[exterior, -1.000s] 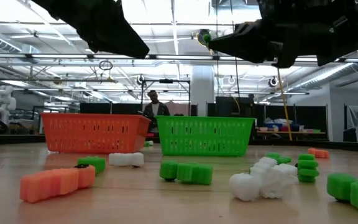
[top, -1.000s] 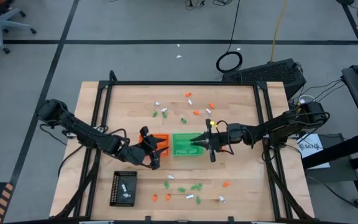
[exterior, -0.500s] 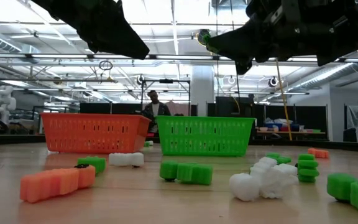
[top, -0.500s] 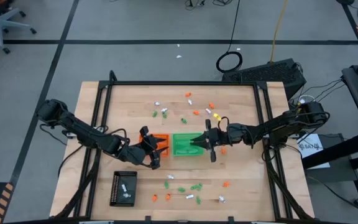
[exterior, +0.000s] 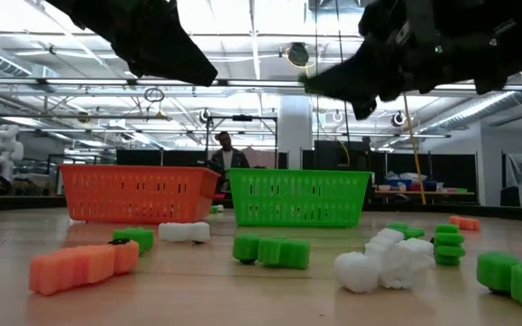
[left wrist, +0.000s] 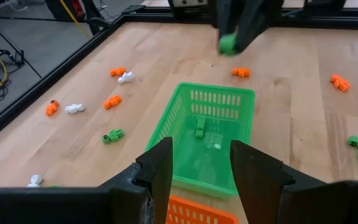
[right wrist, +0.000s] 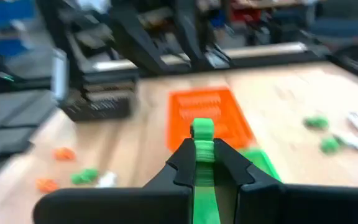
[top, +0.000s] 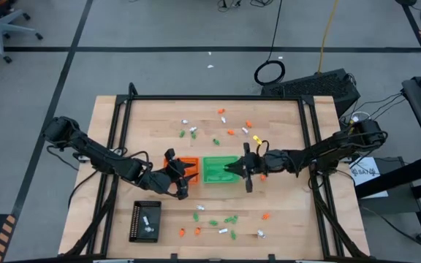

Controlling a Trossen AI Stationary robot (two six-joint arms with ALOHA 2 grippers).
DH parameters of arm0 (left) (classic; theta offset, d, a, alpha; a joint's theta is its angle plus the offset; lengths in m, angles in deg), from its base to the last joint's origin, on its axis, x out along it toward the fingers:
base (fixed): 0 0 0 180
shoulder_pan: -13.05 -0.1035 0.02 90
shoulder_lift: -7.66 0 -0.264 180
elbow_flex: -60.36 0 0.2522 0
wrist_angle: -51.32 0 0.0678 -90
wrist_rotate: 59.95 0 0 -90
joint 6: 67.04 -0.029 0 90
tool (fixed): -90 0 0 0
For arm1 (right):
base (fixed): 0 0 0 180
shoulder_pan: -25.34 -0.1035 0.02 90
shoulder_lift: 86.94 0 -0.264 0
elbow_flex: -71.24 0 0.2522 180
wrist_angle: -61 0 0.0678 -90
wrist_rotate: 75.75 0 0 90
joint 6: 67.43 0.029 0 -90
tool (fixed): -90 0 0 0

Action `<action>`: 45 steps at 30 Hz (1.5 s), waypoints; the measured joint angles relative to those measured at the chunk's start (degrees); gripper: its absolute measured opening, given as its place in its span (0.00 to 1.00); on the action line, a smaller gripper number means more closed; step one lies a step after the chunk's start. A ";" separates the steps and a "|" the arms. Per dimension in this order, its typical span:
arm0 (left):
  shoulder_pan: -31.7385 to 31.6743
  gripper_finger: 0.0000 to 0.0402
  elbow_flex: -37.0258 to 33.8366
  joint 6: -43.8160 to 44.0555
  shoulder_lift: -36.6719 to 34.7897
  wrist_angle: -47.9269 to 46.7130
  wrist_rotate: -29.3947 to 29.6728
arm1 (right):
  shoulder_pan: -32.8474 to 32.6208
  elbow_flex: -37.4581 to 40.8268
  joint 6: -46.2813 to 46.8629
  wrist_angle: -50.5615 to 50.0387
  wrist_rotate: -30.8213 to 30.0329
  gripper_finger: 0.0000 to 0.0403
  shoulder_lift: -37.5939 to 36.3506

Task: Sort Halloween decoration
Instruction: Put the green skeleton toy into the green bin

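Observation:
My right gripper (top: 234, 169) is shut on a small green trinket (right wrist: 202, 132) and hovers above the right end of the green tray (top: 212, 175). The left wrist view shows that trinket (left wrist: 227, 43) high beyond the tray's far rim (left wrist: 219, 93). One green trinket (left wrist: 199, 127) lies inside the tray. My left gripper (top: 180, 183) stands open over the near side of the orange tray (top: 189, 162), with nothing between its fingers (left wrist: 160, 168). More orange, green and white trinkets lie scattered on the table's far part (top: 229, 126) and near part (top: 225, 223). My right gripper pinches the green trinket between its two fingers (right wrist: 182, 163). The trinket's end (right wrist: 202, 129) sticks out past the fingertips. The fingers come nearly level from the table's right side. The trinket is lifted clear, above the green tray.
A black rectangular tray (top: 145, 220) with a few white pieces sits at the near left. The orange and green trays stand side by side at the table's middle. A black frame (top: 309, 139) runs along the table's edges. A person stands in the room far behind (exterior: 225, 149).
My right gripper has rolled about its own pointing line and sunk slightly, staying shut on the green trinket over the green tray's right end.

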 joint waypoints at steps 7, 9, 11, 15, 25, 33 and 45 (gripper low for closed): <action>0.00 0.40 0.00 -0.01 0.00 0.01 -0.04 | -0.50 -5.89 4.27 -18.24 -5.63 0.03 0.04; -0.09 0.40 0.00 -0.02 0.00 0.01 -0.04 | -0.50 -7.71 5.42 -22.76 -7.40 0.03 0.03; -0.07 0.40 0.02 -0.02 0.00 -0.01 -0.02 | -0.50 -8.59 6.29 -26.18 -7.93 0.03 0.03; -0.13 0.40 0.02 0.00 0.00 0.01 -0.02 | -0.48 -9.05 7.60 -28.07 -8.00 0.03 0.04; -0.13 0.40 0.02 0.02 0.00 0.06 0.39 | -0.45 -9.07 7.14 -26.94 -7.88 0.03 4.73; -0.13 0.40 0.02 0.06 0.00 0.03 0.47 | -0.45 -9.05 7.21 -26.10 -10.83 0.03 7.47; -0.13 0.40 0.02 0.17 0.00 -0.51 0.50 | -0.43 -9.07 6.46 -24.89 -10.86 0.15 7.65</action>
